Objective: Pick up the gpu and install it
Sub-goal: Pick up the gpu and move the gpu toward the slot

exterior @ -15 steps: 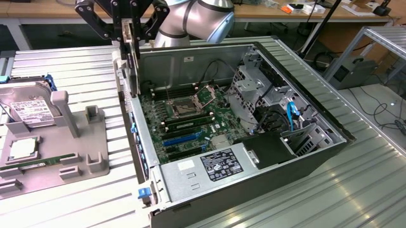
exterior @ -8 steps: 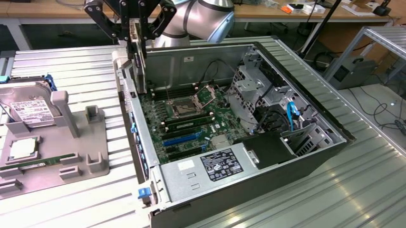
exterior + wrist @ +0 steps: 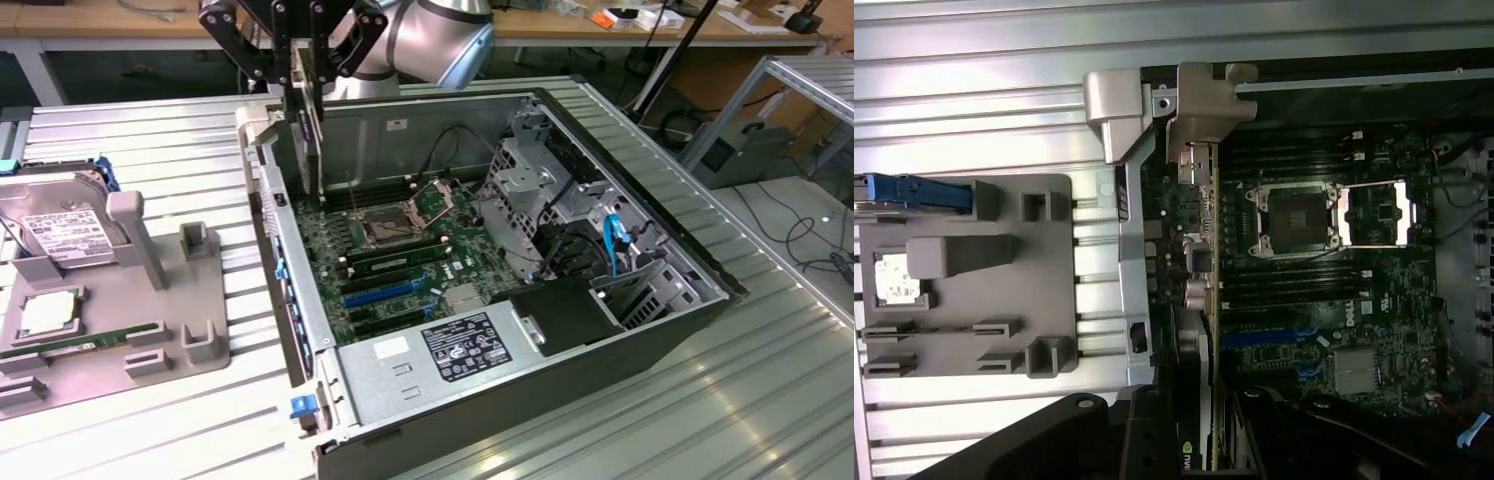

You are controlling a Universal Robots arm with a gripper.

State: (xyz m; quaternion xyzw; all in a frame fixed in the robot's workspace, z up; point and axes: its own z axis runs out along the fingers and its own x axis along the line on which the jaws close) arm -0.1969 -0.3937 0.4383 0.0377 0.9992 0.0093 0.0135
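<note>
The gpu (image 3: 306, 120) is a thin dark card hanging on edge above the back left part of the open computer case (image 3: 667, 330). My gripper (image 3: 299, 72) is shut on its upper end, black fingers on either face. In the wrist view the gpu (image 3: 1197, 250) shows edge-on, running out from between my gripper's (image 3: 1199, 430) fingers, with its metal bracket (image 3: 1194, 110) at the far end near the case's rear wall. Its lower edge hovers over the motherboard (image 3: 400, 250), apart from the blue slots (image 3: 380, 292).
The CPU socket (image 3: 387, 228), memory slots and the power supply (image 3: 447, 345) lie inside the case, with drive cages (image 3: 534, 190) on the exterior view's right. A grey fixture tray (image 3: 120, 330) on the exterior view's left holds a hard drive (image 3: 60, 225) and a processor (image 3: 47, 312).
</note>
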